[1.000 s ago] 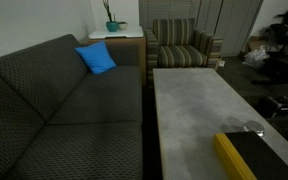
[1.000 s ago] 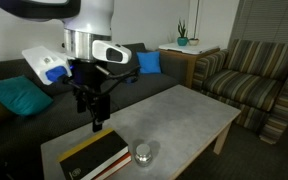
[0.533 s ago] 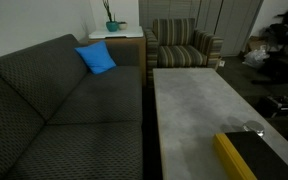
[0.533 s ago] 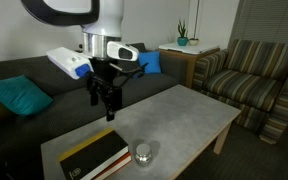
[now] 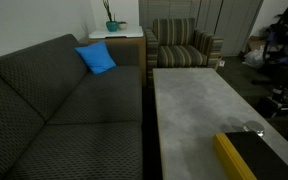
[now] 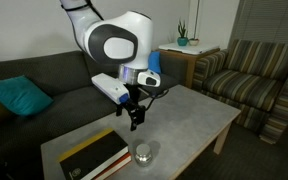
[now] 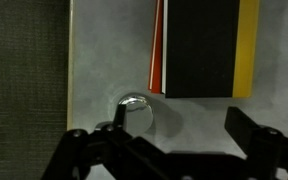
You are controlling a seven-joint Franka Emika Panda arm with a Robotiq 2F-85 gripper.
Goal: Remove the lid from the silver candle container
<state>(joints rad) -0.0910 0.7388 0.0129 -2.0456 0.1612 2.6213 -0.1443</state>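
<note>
The tin (image 6: 142,153) stands on the grey table (image 6: 189,112), just beside the end of the black, yellow-edged book (image 6: 96,157). The gripper (image 6: 136,120) hangs over the table, above the tin and clear of it. In the wrist view its fingers (image 7: 252,132) stand wide apart and empty, with the tin near the book's corner
</note>
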